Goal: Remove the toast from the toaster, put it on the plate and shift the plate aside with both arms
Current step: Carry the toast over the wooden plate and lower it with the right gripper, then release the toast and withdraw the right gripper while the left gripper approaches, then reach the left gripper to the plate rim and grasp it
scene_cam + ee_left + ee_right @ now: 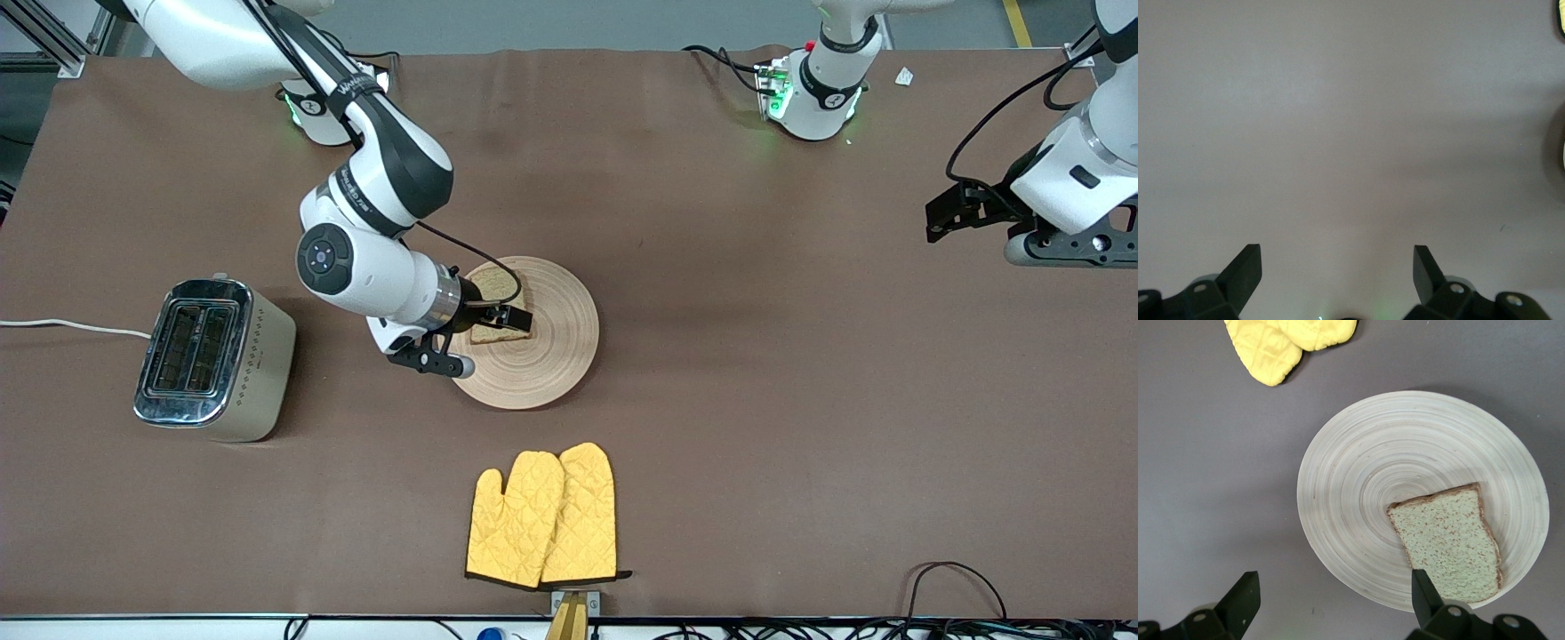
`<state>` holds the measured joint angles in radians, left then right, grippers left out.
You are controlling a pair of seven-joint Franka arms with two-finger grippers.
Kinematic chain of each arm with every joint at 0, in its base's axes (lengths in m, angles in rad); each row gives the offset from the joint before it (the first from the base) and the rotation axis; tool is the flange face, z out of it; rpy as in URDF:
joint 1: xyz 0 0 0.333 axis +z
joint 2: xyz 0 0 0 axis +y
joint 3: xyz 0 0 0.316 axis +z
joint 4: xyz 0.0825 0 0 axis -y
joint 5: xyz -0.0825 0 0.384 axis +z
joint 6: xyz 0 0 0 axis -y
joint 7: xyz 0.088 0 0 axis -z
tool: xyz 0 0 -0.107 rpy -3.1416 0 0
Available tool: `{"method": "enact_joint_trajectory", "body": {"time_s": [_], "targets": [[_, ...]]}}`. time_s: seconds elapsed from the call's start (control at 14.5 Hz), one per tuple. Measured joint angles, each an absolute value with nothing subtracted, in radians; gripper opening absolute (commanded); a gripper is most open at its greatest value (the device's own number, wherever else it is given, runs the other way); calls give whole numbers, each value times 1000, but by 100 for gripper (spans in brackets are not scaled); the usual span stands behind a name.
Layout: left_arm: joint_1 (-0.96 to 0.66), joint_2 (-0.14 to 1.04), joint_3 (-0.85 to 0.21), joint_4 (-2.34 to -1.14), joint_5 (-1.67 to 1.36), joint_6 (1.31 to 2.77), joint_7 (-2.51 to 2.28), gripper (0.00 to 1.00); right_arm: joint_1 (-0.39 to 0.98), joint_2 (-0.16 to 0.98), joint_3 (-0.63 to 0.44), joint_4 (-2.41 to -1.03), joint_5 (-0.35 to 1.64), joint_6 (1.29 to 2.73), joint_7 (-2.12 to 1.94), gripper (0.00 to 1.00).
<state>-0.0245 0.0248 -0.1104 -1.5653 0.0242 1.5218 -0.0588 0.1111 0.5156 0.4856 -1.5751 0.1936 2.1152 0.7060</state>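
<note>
On the wooden plate (1358, 473), the toast (1448, 543) lies flat, off-centre toward the rim facing the toaster (213, 356). The right claw (1331, 600) hovers over the plate, fingers spread, nothing pinched. Placement therefore appears complete; a remaining step is moving the plate aside. The left claw (1338, 273) waits over bare worktop (756, 400) at its own end, fingers spread. Next, the left claw probably needs to reach over to the toaster.
</note>
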Motion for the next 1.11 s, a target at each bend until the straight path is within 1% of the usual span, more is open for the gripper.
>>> {"method": "enact_joint_trajectory", "body": {"time_s": [0.28,0.41,0.55,0.9,1.11], "targets": [[-30,38,-112,-1565,19,1530,-59,100,37,480,466,-1535,168,2003,641,100],[-30,63,-114,-1566,-42,1548,-59,100,22,435,384,-1524,158,1933,535,100],[-29,112,-114,-1572,-128,1602,-35,100,20,387,285,-1522,158,1881,401,100],[-30,282,-117,-1594,-325,1751,183,100,26,287,72,-1521,156,1776,151,100],[-33,375,-121,-1633,-446,1844,323,100,29,226,-29,-1521,148,1687,54,100]]}}
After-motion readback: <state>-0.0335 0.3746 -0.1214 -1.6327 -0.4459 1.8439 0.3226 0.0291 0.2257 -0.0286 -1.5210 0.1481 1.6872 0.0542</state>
